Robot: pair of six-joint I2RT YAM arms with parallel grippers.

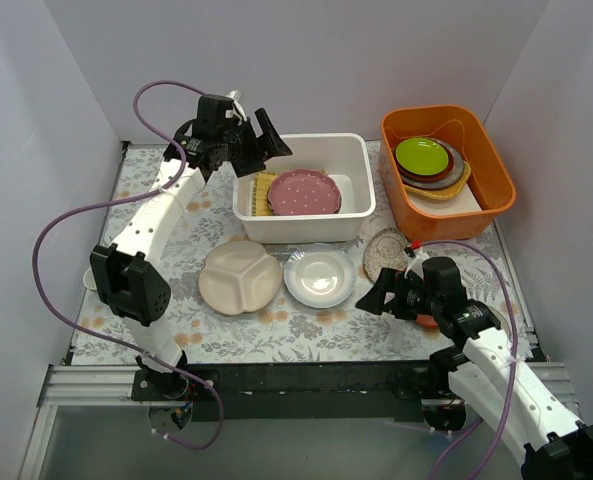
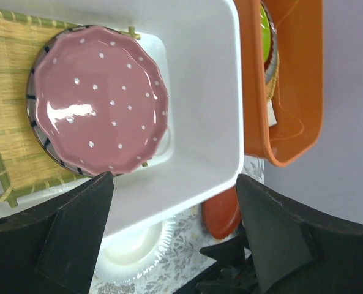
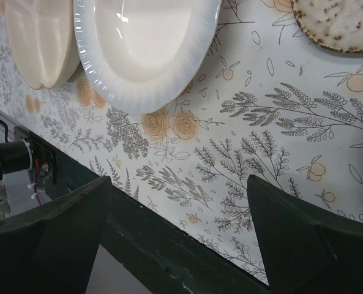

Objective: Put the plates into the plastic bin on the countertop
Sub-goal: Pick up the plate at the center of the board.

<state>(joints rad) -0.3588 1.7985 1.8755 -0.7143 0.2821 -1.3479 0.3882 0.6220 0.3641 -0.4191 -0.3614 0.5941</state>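
The pink dotted plate lies in the white plastic bin, on a blue-striped plate whose edge shows under it in the left wrist view. On the countertop in front of the bin lie the cream three-section plate, the glossy white plate and the beige lacy plate. The red-brown plate is mostly hidden under my right arm. My left gripper hangs open and empty above the bin's left end. My right gripper is open and empty, low over the countertop beside the glossy white plate.
A yellow bamboo mat lies in the bin under the plates. An orange tub at the back right holds lime-green and brown stacked dishes. The black table edge runs just below the right gripper.
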